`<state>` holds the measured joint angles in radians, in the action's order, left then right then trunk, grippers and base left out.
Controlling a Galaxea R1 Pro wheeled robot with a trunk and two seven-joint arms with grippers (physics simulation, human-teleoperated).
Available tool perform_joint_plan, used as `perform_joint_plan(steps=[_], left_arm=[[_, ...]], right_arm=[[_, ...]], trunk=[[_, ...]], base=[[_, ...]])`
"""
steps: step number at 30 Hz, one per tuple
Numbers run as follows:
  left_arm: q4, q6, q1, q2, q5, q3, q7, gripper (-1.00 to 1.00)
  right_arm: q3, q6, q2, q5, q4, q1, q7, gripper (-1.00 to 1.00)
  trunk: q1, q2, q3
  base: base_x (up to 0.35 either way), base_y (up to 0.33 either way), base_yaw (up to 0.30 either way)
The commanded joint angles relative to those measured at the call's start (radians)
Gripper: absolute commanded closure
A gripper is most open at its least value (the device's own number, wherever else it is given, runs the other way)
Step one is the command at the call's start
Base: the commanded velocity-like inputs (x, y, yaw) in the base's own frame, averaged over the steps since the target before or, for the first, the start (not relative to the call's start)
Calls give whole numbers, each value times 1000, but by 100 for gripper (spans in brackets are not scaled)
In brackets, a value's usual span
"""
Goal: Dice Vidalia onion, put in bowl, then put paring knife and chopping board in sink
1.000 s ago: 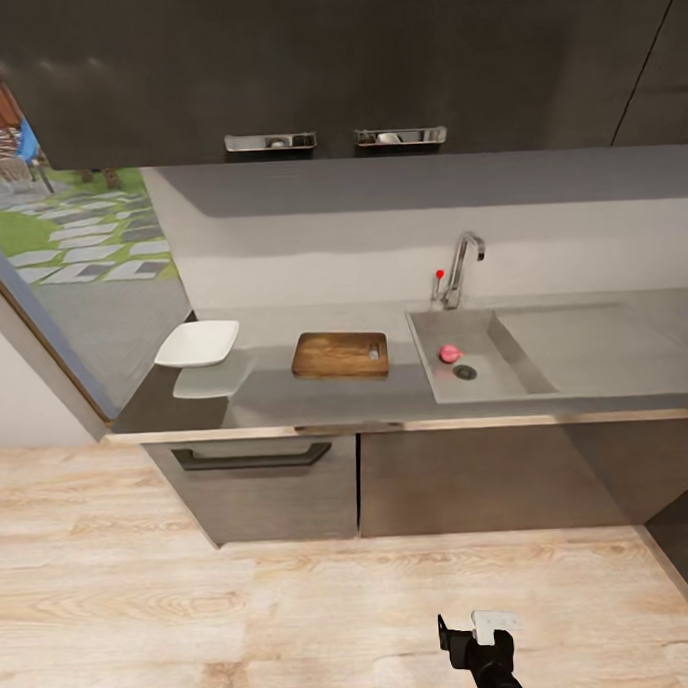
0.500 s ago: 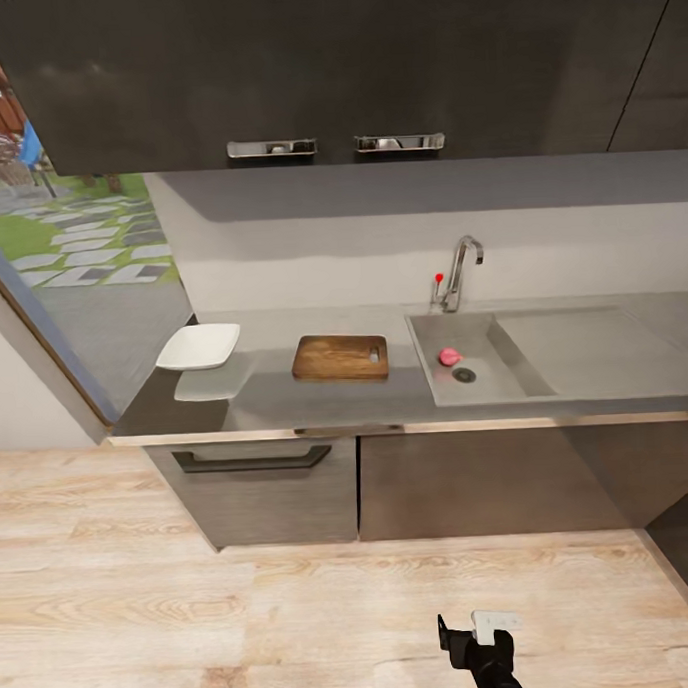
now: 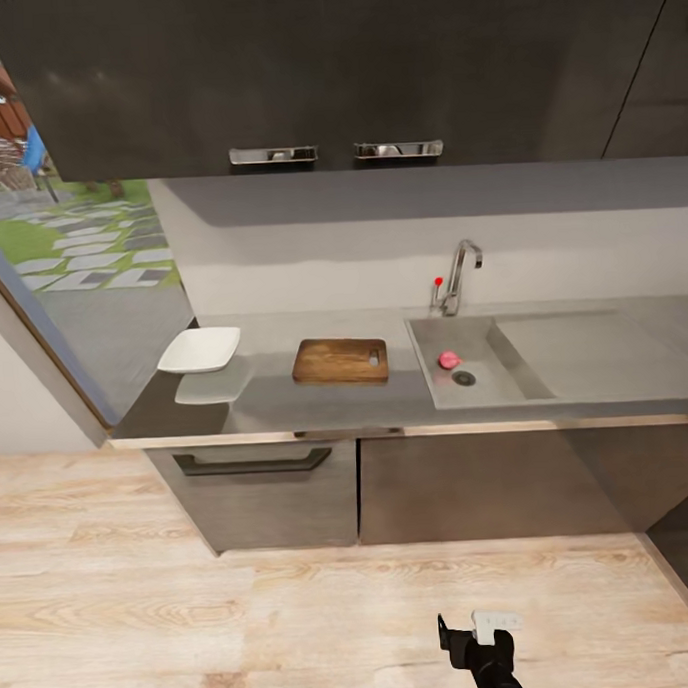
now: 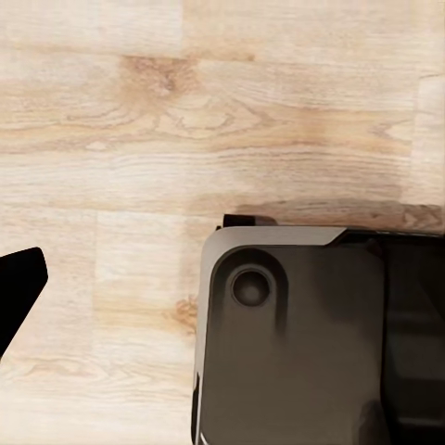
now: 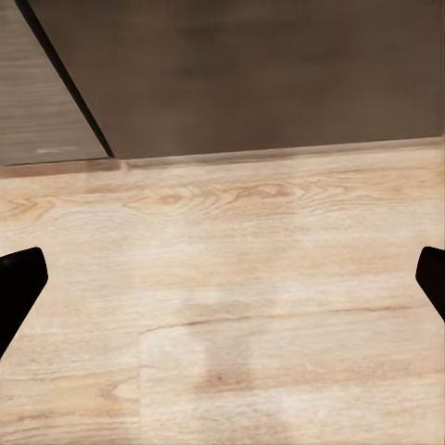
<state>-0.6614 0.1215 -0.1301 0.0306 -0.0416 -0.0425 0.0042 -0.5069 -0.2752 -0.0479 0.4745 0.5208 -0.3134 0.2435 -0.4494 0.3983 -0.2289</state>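
Observation:
Across the wooden floor runs the grey countertop (image 3: 286,397). The white bowl (image 3: 199,349) sits at its left end and the brown chopping board (image 3: 335,361) in the middle. A small dark mark (image 3: 374,358) near the board's right end may be the paring knife or the slot; I cannot tell which. The pinkish onion (image 3: 449,359) lies in the sink (image 3: 486,378) beside the drain, below the tap (image 3: 461,269). My right gripper (image 3: 468,627) hangs low over the floor, far from the counter, open and empty (image 5: 222,283). One left fingertip (image 4: 19,287) shows over the floor.
Dark upper cabinets (image 3: 322,75) with two chrome handles hang over the counter. A window (image 3: 69,236) with a garden view is at the left. Below the counter are a drawer with a dark handle (image 3: 252,461) and cabinet doors. A dark part of my base (image 4: 315,343) is under the left gripper.
The whole head view has shifted slightly, with the counter and cabinets sitting a little lower in the picture. The onion, board and bowl keep their places, and the right gripper has not moved.

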Motion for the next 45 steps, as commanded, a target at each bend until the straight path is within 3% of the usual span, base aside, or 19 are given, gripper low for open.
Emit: perform_joint_plan(steps=[1,45], left_arm=[[-1,1,0,0,-4,0,0,-100],[-1,1,0,0,-4,0,0,-100]], right_arm=[[-9,-4,-1,9,1,-1,7,-100],[-8,-17,-3,11,-27,-1,6,-100]], trunk=[[-1,2,0],[-1,2,69]], base=[[0,0,0],[0,0,0]])
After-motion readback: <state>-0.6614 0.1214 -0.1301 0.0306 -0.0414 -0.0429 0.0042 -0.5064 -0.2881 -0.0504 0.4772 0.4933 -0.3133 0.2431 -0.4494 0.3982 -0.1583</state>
